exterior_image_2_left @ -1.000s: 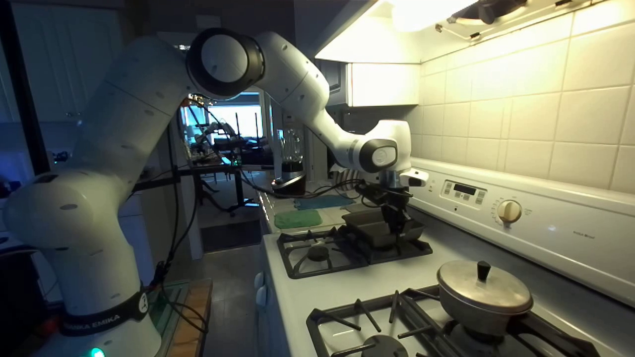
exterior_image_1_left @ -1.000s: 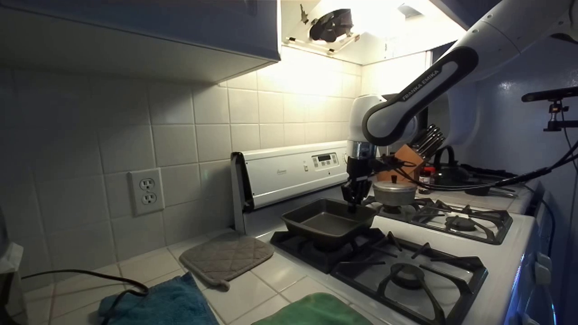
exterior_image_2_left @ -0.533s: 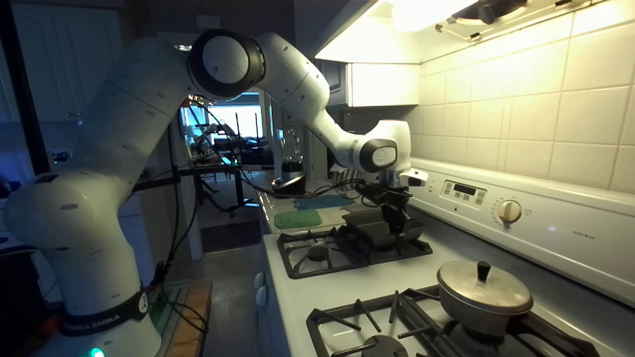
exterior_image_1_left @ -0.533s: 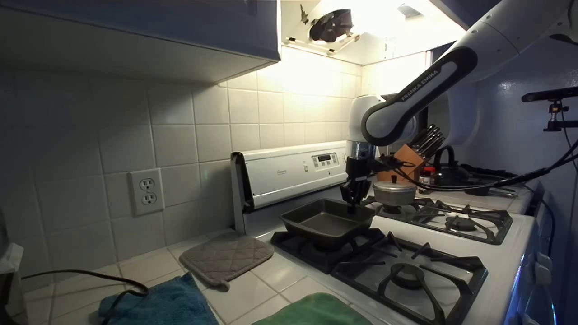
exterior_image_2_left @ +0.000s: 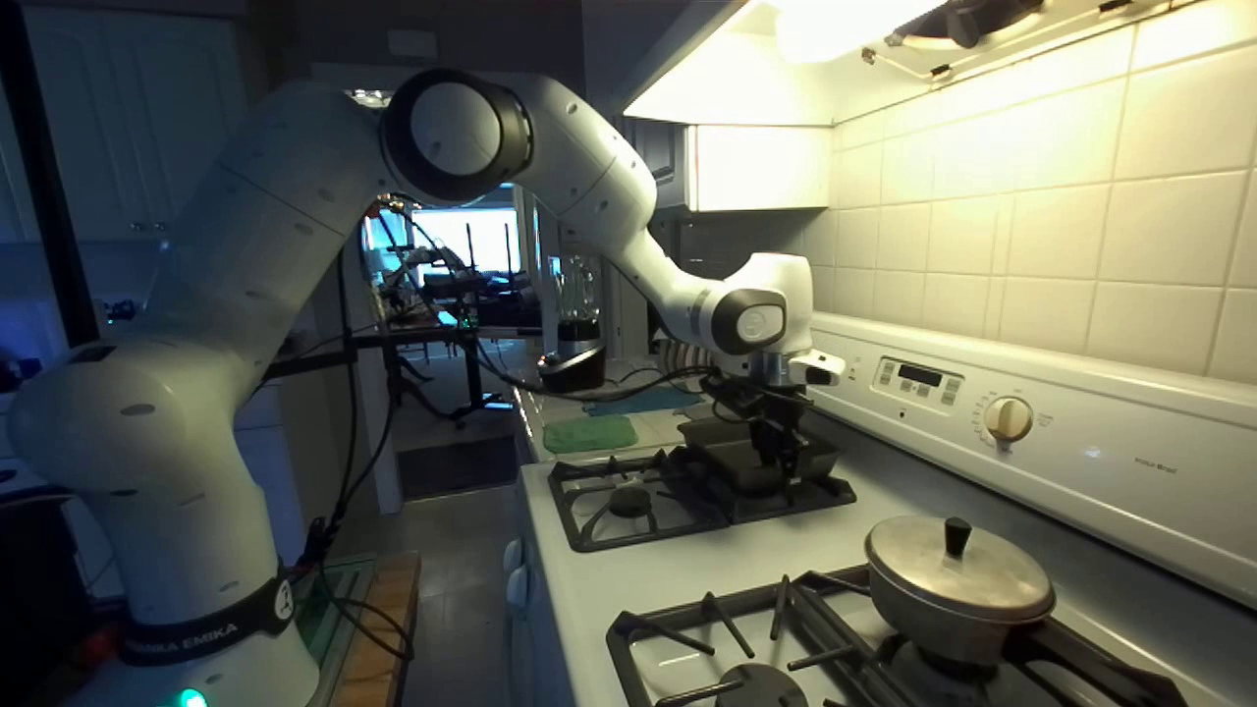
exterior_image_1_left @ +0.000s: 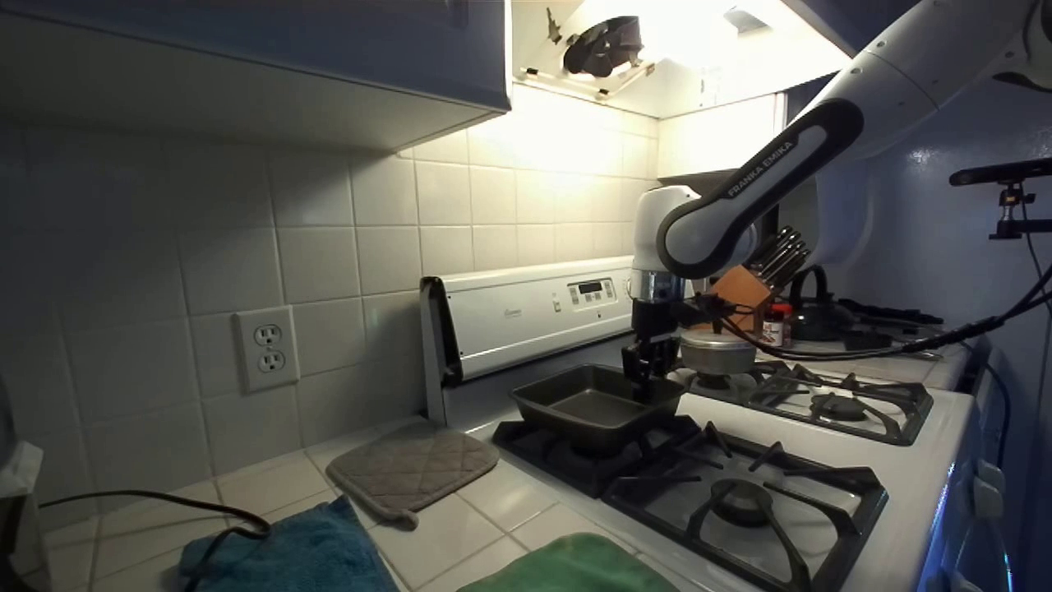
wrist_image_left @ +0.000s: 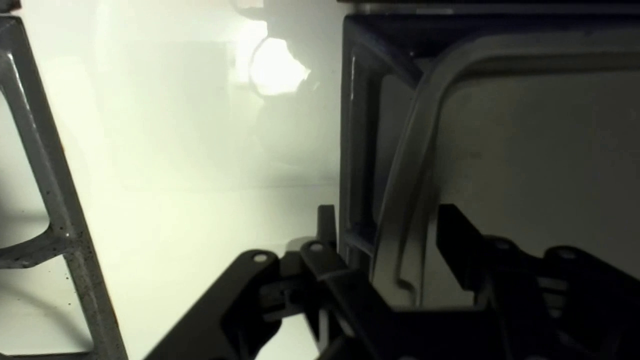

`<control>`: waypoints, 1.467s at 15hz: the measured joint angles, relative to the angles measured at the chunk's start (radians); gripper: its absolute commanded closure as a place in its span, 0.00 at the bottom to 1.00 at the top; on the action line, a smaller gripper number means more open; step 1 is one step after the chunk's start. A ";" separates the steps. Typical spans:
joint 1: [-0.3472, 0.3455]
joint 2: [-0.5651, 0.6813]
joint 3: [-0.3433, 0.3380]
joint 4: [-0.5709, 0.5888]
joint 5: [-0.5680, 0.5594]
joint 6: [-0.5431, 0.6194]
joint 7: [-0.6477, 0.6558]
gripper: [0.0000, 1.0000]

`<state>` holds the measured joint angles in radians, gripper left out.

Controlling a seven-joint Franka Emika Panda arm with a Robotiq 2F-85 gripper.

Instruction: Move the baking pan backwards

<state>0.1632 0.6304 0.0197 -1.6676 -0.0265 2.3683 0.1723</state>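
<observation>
The baking pan (exterior_image_1_left: 588, 407) is a dark rectangular shallow pan with a flared rim. It rests on the rear burner grate, beside the stove's back panel, and also shows in an exterior view (exterior_image_2_left: 727, 454). My gripper (exterior_image_1_left: 645, 388) points down at the pan's edge that faces the silver pot; it also shows in an exterior view (exterior_image_2_left: 786, 469). In the wrist view the gripper (wrist_image_left: 385, 222) is open, one finger outside the pan and the other over its inside. The rim of the pan (wrist_image_left: 407, 200) lies between the fingers with gaps on both sides.
A round silver lidded pot (exterior_image_2_left: 960, 589) stands on the neighbouring rear burner. The stove's back panel (exterior_image_1_left: 534, 316) rises behind the pan. A grey quilted mat (exterior_image_1_left: 415, 469), a blue towel (exterior_image_1_left: 296, 551) and a green cloth (exterior_image_1_left: 571, 567) lie on the counter beside the stove.
The arm and gripper have come down a little, and the fingers are now lower at the pan's rim. The pan has not visibly moved.
</observation>
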 measured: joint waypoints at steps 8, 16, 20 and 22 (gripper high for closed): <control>0.011 -0.026 0.003 0.003 0.000 0.000 -0.001 0.00; 0.008 -0.174 0.018 -0.029 0.000 -0.146 -0.037 0.00; -0.008 -0.275 -0.003 -0.098 -0.031 -0.248 -0.036 0.00; -0.033 -0.324 -0.008 -0.147 -0.043 -0.266 -0.069 0.00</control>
<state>0.1301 0.3065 0.0120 -1.8151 -0.0692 2.1023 0.1031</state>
